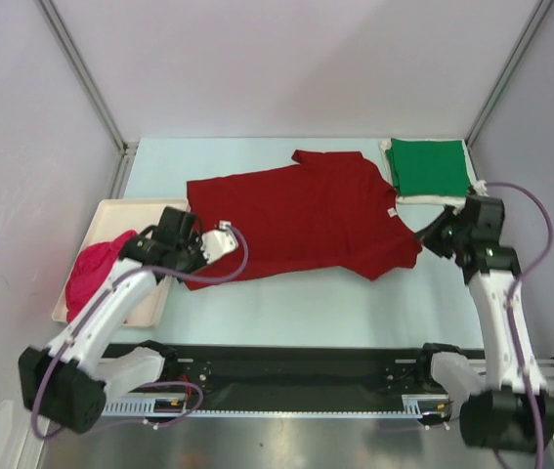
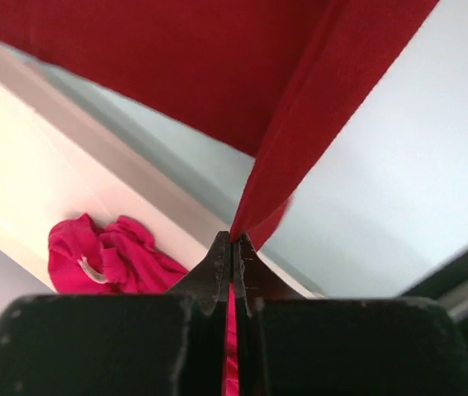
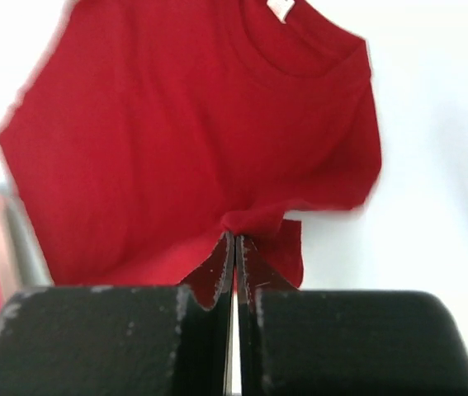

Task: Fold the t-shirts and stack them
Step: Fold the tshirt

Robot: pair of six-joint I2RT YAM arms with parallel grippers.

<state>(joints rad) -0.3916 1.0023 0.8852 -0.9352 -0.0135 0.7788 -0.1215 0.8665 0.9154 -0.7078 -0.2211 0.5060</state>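
Note:
The dark red t-shirt [image 1: 301,220] lies spread across the middle of the table, neck toward the right. My left gripper [image 1: 198,256] is shut on its lower left hem corner [image 2: 254,210], lifting the cloth. My right gripper [image 1: 425,237] is shut on its near right sleeve edge [image 3: 254,221]. The green t-shirt [image 1: 429,168] lies folded at the far right corner. The bright pink t-shirt [image 1: 96,271] lies crumpled in the cream tray [image 1: 112,210] at the left; it also shows in the left wrist view [image 2: 106,256].
The cream tray's rim [image 2: 126,177] runs just beside my left gripper. Grey walls with metal posts [image 1: 86,68] enclose the table on three sides. The black base rail [image 1: 296,376] lies along the near edge.

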